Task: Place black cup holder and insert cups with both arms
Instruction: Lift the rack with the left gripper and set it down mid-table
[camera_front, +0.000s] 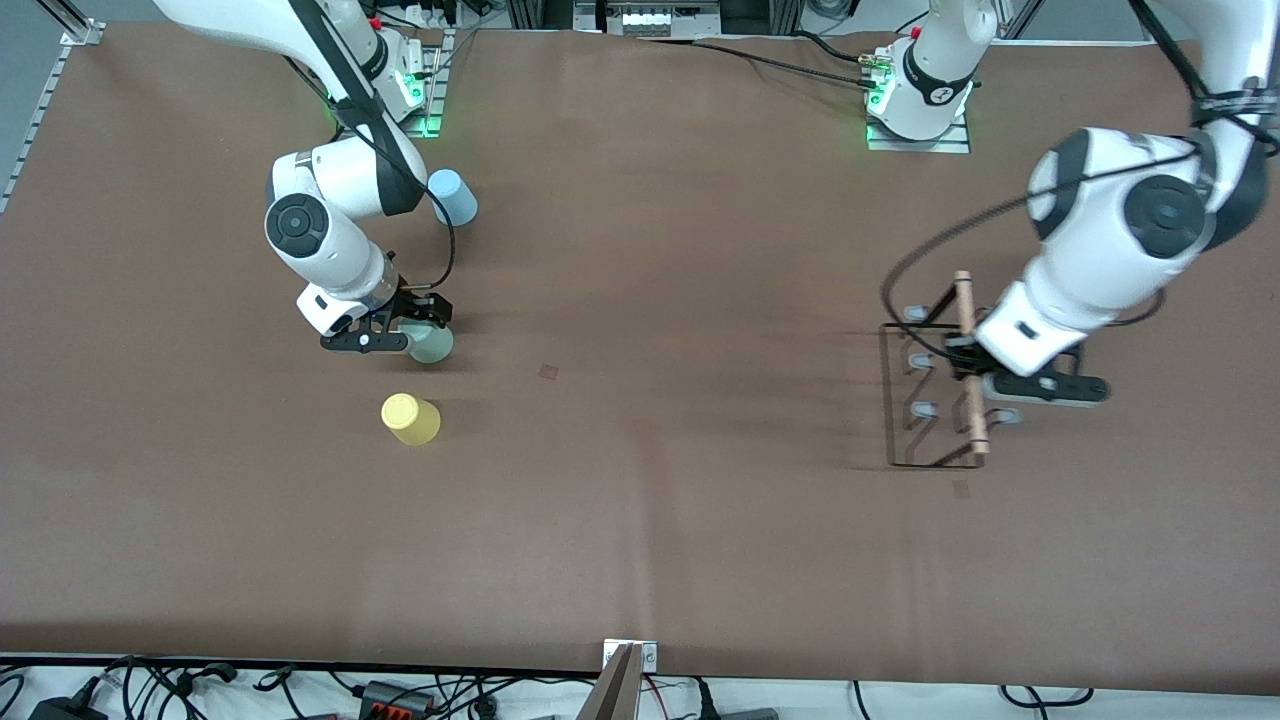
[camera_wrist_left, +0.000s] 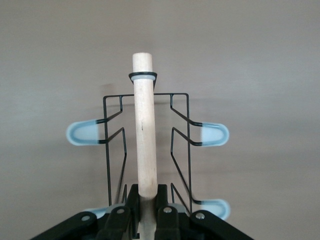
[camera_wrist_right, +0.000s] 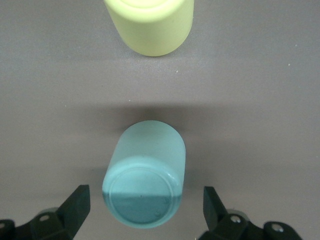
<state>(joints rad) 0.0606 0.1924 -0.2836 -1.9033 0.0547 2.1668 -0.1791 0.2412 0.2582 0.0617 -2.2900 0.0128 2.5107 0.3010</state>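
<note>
Black wire: the holder (camera_front: 935, 395) is thin rod work with a wooden handle (camera_front: 968, 362); judged light and fairly stiff, though the prongs (camera_wrist_left: 82, 133) look able to snag or bend.
Holder place: right of centre in the front view, toward the left arm's end of the tabletop (camera_front: 660, 450).
Holder grasp point: the handle, near its middle; round wood gives a fair bite but could roll between the fingers.
Left gripper (camera_wrist_left: 146, 212): clamped on the handle, fingers tight on both sides in the left wrist view.
Cups: plain plastic, upside down, judged very light, smooth and easy to tip or squirt out of a pinch.
Green cup (camera_wrist_right: 144, 175): centre-left of the front view, between the right gripper's fingers, not yet touched.
Right gripper (camera_wrist_right: 145, 207): spread wide, straddling the green cup roughly level with its top.
Cup grasp point: across the tapered wall, low enough not to slide off.
Yellow cup (camera_front: 411, 418): just nearer the camera than the green cup, close enough to be nudged.
Blue cup (camera_front: 452, 196): upper left, partly hidden by the right arm.
Open room: broad bare tabletop across the middle; edges well apart from everything.
</note>
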